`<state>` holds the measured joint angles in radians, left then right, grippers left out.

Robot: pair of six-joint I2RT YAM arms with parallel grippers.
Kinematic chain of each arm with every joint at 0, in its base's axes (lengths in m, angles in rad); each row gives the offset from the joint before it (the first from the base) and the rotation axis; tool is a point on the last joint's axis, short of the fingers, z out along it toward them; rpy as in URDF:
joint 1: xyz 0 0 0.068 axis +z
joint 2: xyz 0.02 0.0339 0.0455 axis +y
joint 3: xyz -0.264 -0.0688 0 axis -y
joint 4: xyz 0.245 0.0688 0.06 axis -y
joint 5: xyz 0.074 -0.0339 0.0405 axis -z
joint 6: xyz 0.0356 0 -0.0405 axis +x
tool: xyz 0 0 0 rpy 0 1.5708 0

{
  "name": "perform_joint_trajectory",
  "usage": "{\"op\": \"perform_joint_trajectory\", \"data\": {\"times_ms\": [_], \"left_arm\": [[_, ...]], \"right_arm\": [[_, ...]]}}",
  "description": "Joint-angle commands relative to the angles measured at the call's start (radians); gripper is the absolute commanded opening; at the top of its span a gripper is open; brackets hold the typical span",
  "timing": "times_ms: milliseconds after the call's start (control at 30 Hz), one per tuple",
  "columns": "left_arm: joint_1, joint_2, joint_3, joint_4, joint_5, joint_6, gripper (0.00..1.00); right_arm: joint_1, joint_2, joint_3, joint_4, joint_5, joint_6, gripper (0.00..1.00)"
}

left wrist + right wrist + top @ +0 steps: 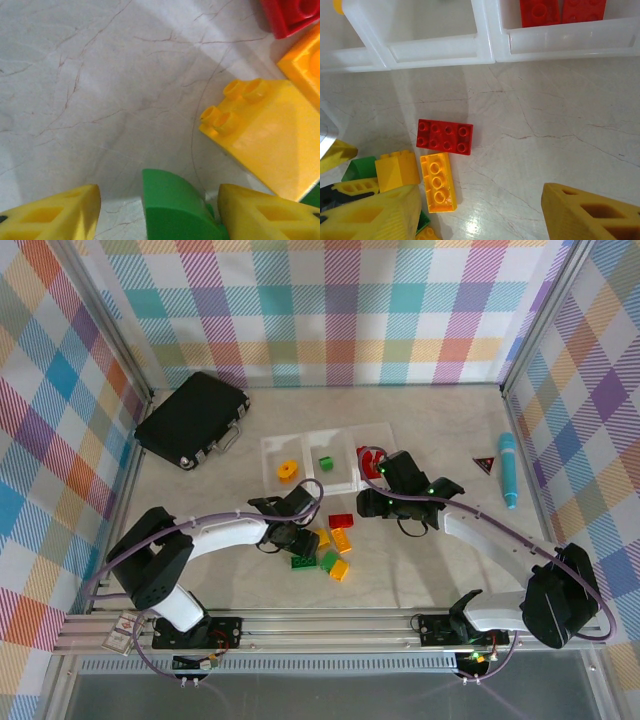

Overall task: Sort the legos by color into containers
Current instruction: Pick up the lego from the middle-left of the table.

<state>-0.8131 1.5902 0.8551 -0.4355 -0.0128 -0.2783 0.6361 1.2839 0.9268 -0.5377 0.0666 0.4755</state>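
A: Where are the 3 containers (340,478)?
B: Mid-table, just beyond the loose legos (330,545).
A: And your claws?
B: My right claw (480,210) is spread wide, holding nothing. My left claw (160,215) straddles 1 green brick (175,207), not clamped.

So the left arm (225,535) reaches forward and rightward, the right arm (490,535) forward and leftward, wrists tipped down. The left gripper (159,215) sits low, jaws partly apart; the right gripper (480,220) is higher, jaws wide.
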Motion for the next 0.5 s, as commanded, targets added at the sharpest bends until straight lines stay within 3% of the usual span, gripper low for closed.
{"op": "perform_joint_trajectory", "data": {"times_ms": [0,100,467], "left_arm": [[0.007,0.015,0.021,-0.016,-0.01,-0.013,0.57],[0.007,0.011,0.017,-0.002,-0.014,-0.016,0.48],[0.008,0.034,0.081,-0.003,-0.013,-0.024,0.34]], "right_arm": [[0.007,0.017,-0.01,0.026,0.001,0.003,0.65],[0.007,0.033,0.01,0.018,0.003,-0.003,0.65],[0.007,-0.026,0.001,0.001,0.052,0.0,0.65]]}}
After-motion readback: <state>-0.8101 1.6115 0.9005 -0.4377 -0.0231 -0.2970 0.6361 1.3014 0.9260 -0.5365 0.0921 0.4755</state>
